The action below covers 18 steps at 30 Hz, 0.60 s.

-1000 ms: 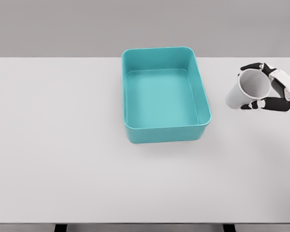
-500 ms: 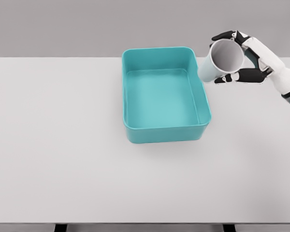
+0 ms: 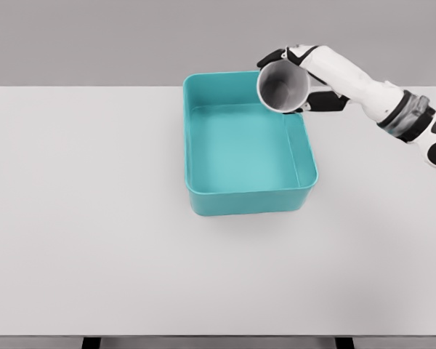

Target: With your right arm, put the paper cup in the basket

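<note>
We see the white paper cup (image 3: 283, 86) in the upper right of the frame, tipped so its open mouth faces us, over the far right corner of the teal rectangular basket (image 3: 203, 156), which sits empty at upper centre.

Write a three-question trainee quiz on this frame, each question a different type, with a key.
1. True or false: the paper cup stands upright on the table.
2. Multiple choice: the cup shows over which part of the teal basket? A) near left corner B) far right corner C) near wall
3. Fill in: the cup is held by the ___ hand.

Key:
1. False. It is held in the air, tipped so its open mouth faces the camera.
2. B.
3. Right. Its arm enters from the picture's right; dark fingers wrap the cup. The basket holds nothing yet.
</note>
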Each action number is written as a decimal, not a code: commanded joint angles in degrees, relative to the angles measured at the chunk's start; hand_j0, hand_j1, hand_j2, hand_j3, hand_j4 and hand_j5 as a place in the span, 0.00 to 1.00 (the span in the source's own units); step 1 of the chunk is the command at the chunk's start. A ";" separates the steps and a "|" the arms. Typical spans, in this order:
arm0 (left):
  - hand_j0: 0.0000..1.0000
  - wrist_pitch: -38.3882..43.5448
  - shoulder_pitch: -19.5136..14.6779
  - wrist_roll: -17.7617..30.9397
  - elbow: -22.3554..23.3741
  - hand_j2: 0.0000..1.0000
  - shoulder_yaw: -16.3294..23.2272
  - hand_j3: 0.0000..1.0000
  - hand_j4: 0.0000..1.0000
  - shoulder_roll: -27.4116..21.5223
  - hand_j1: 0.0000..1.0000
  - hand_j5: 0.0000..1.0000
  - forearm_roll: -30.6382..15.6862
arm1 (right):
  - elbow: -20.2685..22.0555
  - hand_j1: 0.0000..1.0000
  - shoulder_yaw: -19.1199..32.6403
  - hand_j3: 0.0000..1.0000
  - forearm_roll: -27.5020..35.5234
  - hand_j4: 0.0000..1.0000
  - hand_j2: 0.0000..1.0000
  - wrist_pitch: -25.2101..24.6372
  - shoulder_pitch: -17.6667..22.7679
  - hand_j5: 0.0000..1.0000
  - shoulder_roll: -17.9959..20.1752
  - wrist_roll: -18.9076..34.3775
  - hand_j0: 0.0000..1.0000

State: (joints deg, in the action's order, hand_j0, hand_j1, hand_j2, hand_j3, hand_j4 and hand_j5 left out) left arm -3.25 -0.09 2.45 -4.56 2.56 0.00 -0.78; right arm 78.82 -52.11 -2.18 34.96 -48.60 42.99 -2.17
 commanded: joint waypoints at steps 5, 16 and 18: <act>1.00 0.00 0.00 0.01 -0.01 1.00 -0.01 1.00 1.00 0.00 1.00 1.00 -0.01 | -0.43 1.00 -4.40 1.00 -12.67 1.00 1.00 -3.85 -1.85 1.00 -2.21 -3.89 1.00; 1.00 0.00 0.00 0.01 -0.01 1.00 -0.01 1.00 1.00 0.00 1.00 1.00 -0.01 | 0.63 1.00 -4.23 1.00 -14.96 1.00 1.00 0.04 -7.83 1.00 16.77 -3.98 1.00; 1.00 0.00 0.00 0.01 -0.01 1.00 -0.01 1.00 1.00 0.00 1.00 1.00 -0.01 | 4.84 1.00 -4.49 1.00 -16.18 1.00 1.00 0.04 -4.49 1.00 22.66 -3.10 1.00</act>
State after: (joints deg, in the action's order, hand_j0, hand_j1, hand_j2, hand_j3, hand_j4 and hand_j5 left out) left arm -3.25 -0.09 2.45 -4.56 2.55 0.00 -0.77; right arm 81.13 -56.57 -18.38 34.71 -51.81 59.65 -5.74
